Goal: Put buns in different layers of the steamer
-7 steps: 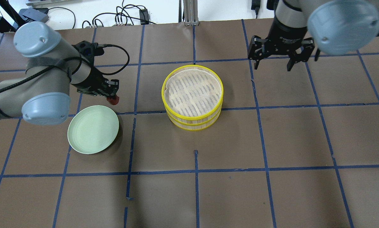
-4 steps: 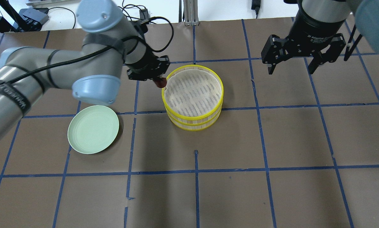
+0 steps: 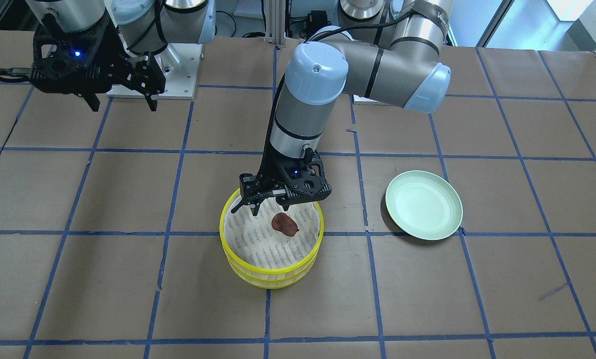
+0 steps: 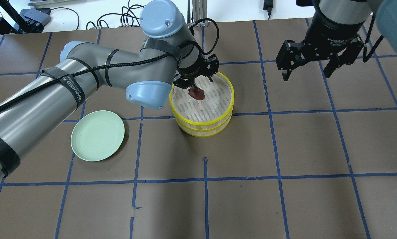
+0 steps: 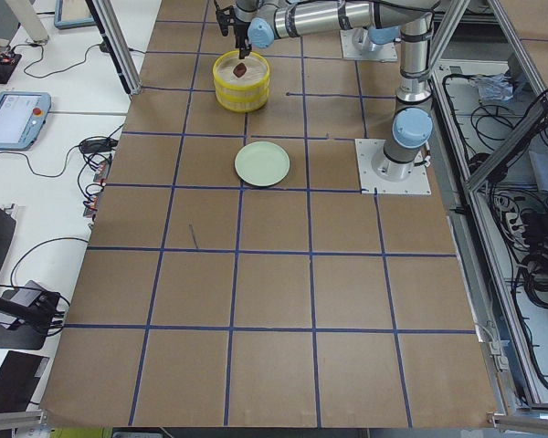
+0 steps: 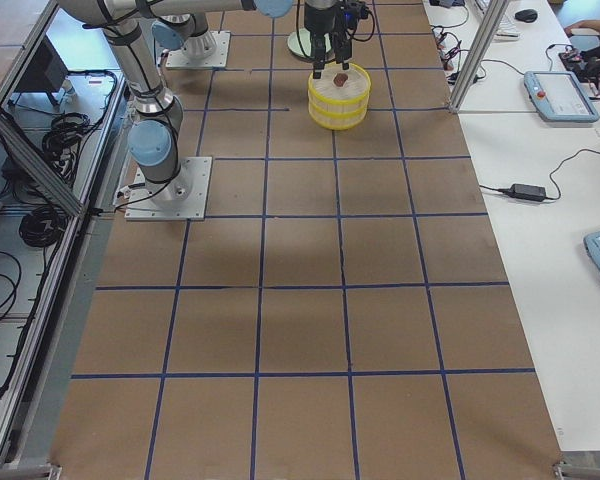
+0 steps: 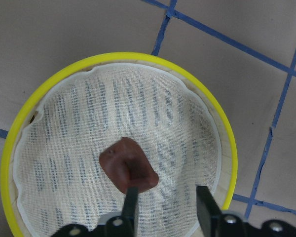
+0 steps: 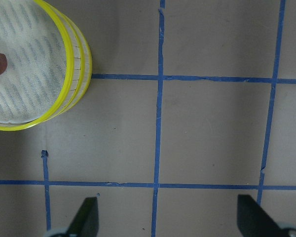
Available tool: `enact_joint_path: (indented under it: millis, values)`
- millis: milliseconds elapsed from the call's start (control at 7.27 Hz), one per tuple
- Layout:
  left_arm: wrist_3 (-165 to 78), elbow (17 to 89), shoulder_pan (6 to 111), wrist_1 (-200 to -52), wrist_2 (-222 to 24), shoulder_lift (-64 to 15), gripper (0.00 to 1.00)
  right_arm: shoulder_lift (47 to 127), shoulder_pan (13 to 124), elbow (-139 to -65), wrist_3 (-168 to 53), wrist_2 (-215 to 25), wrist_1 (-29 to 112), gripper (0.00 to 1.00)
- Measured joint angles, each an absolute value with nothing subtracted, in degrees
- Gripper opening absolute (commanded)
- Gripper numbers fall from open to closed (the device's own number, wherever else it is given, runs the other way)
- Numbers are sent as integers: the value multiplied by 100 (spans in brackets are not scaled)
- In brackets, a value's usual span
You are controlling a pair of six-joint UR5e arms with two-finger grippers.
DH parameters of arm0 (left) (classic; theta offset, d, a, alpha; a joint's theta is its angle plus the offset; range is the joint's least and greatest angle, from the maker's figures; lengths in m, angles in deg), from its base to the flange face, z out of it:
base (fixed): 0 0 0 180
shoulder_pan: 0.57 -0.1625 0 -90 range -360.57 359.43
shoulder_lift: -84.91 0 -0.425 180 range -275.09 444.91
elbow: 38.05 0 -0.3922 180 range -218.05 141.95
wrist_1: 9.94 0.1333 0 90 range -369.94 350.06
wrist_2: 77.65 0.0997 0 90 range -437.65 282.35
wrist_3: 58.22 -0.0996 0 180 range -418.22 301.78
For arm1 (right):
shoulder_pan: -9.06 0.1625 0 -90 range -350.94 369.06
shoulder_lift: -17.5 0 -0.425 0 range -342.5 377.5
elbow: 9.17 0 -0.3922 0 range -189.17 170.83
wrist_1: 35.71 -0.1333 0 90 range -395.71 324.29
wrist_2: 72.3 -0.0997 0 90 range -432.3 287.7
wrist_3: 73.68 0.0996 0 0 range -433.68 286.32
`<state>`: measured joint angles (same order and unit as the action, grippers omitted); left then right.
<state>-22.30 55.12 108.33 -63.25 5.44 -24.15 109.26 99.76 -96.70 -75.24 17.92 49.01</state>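
Note:
The steamer (image 4: 201, 123) stands mid-table as two stacked layers, yellow-rimmed, the top layer (image 4: 232, 99) on the lower layer (image 4: 203, 131). The dark reddish-brown bun (image 4: 198, 94) is in the top layer on the white mesh; it also shows in the front view (image 3: 284, 224) and the left wrist view (image 7: 127, 165). My left gripper (image 4: 198, 84) hovers just above it, open, one fingertip (image 7: 131, 197) next to the bun. The white bun is out of view. My right gripper (image 4: 306, 75) is open and empty, high at the back right.
A pale green plate (image 4: 97, 135) with nothing on it lies left of the steamer. My left arm stretches from the view's left across to the steamer. Brown table paper with blue tape lines surrounds everything. Cables lie beyond the far edge.
My left gripper carried the reddish-brown bun from beside the plate rightward over the steamer and opened; the bun now sits in the top layer. The right gripper rose slightly.

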Motion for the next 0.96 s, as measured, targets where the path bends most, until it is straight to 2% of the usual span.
enact_joint_path:
  millis: [138,275,412,962]
  values:
    - [-2679,5565,10794,-6329,725,-2375,92,10929,9976,-9669,-7532,1789,4919,100]
    - [-3137,5612,10608,-6438,872,-2269,92,10932,9976,-9668,-7534,1788,4930,100]
    - [-3685,5638,10259,-6753,956,-2065,100,10934,9976,-9669,-7535,1787,4935,100]
    - [-6312,5622,8330,-9904,1079,-330,100,10930,9999,-9669,-7451,1791,4945,100]
